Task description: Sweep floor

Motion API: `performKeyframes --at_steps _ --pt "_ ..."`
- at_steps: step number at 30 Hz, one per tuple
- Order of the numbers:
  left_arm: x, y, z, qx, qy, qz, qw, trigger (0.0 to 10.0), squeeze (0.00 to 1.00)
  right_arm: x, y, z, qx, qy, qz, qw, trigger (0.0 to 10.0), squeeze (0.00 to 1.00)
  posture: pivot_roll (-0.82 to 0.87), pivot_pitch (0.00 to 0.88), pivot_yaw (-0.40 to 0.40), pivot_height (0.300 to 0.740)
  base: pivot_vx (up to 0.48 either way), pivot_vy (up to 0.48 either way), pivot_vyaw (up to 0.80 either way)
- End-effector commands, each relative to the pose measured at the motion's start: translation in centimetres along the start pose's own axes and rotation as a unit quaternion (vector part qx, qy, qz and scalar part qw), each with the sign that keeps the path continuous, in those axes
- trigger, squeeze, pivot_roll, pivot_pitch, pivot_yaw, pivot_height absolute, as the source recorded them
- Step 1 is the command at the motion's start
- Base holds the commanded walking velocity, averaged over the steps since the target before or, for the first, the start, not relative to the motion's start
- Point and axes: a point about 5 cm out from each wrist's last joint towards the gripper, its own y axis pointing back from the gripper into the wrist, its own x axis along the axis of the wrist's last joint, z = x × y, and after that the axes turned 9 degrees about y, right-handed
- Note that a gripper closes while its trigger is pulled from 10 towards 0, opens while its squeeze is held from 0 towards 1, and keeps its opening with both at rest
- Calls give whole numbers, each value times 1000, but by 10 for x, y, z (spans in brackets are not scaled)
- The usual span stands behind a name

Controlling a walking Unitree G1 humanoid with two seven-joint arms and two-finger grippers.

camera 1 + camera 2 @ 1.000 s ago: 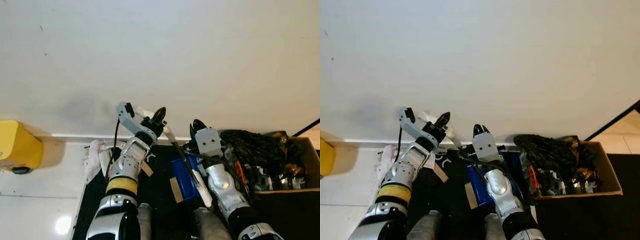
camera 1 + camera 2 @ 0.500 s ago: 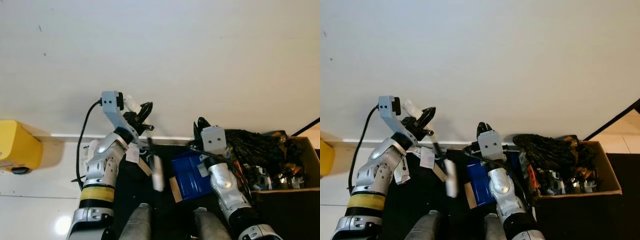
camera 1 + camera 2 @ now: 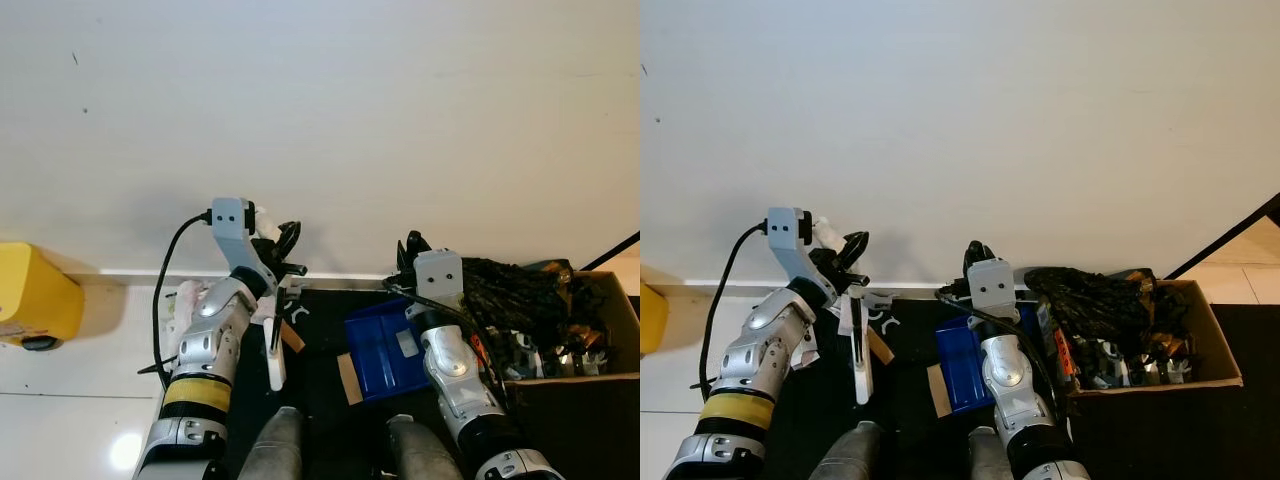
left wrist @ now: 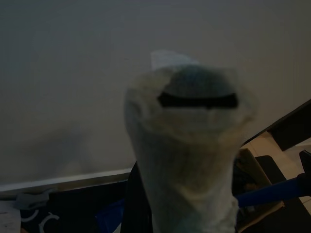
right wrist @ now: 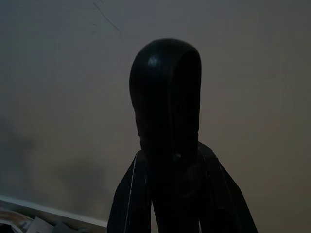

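Your left gripper (image 3: 288, 238) seems clamped on the white brush (image 3: 272, 352), hanging handle-up; the right gripper (image 3: 412, 246) looks clenched, nearer the blue dustpan (image 3: 385, 350).

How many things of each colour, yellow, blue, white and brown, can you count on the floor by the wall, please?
Yellow: 1, the yellow container
Blue: 1, the blue dustpan
White: at least 4, the pale bag, the paper and the two small hook-shaped pieces
Brown: 3, the cardboard box of dark clutter and two flat cardboard pieces
Total: at least 9
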Motion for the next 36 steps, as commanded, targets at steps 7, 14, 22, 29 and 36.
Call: performKeyframes --at_steps 7,14,22,29,36 --pt "-10 5 -1 7 4 -9 1000 10000 0 -4 12 -24 18 -16 -12 1000 10000 0 140 234 35 740 0 0 0" --pt "-11 6 0 3 6 -12 1000 10000 0 3 10 -29 21 -7 12 1000 10000 0 149 241 46 740 0 0 0" --pt "-27 -2 6 -7 44 -30 999 10000 0 10 5 -32 31 -25 27 999 10000 0 134 244 50 740 0 0 0" --pt "-24 -11 19 -29 53 -25 998 10000 0 6 6 -26 16 -29 17 999 10000 0 132 242 52 740 0 0 0" --pt "-29 -11 23 -35 58 -31 997 10000 0 6 -2 -22 -10 -57 3 998 10000 0 137 242 54 740 0 0 0"
